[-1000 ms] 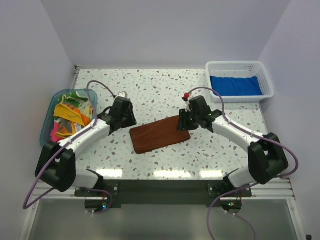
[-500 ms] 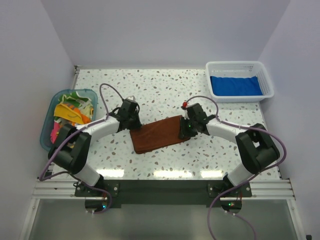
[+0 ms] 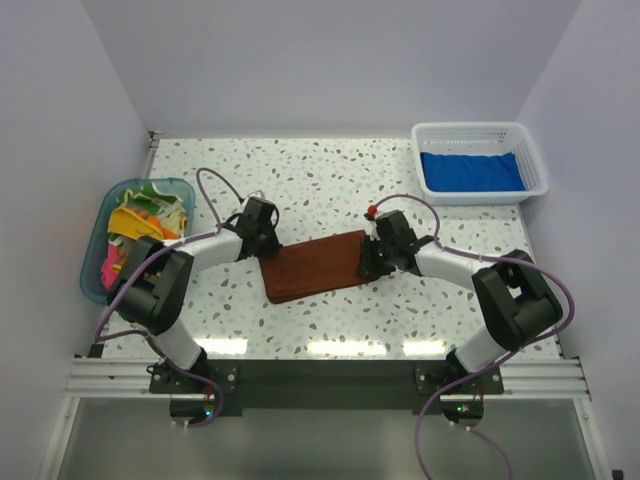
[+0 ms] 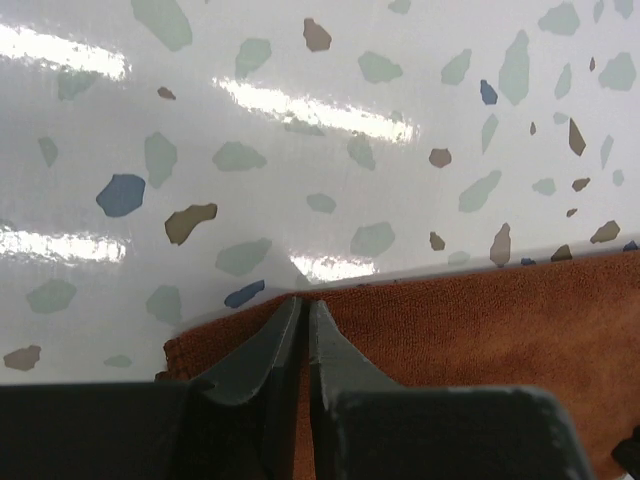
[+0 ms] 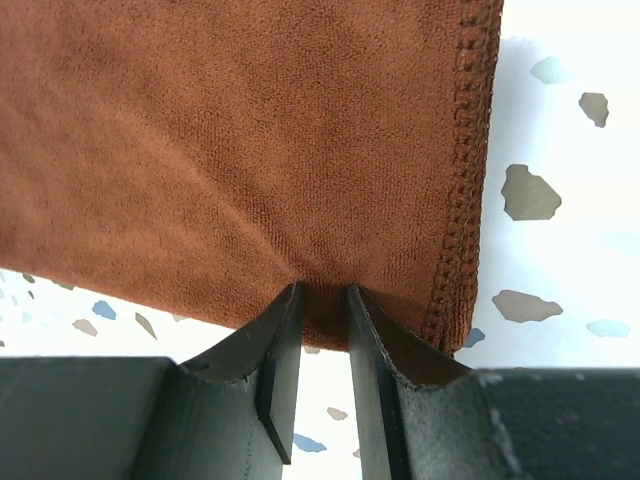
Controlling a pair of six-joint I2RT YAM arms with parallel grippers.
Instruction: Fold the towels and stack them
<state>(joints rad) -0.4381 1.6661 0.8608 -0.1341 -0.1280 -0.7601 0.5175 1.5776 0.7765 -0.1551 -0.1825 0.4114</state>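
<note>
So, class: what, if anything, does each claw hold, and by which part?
Neither holds anything; both only press on the rust-brown rectangular cloth towel: left claw its edge near a left corner, right claw its edge near a right corner.

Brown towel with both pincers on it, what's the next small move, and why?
Probably open both pincers a little. The left pincer rests on one corner of the brown towel and the right pincer on its opposite end, while it lies flat on the table, so opening them should ready them to straighten it.
</note>
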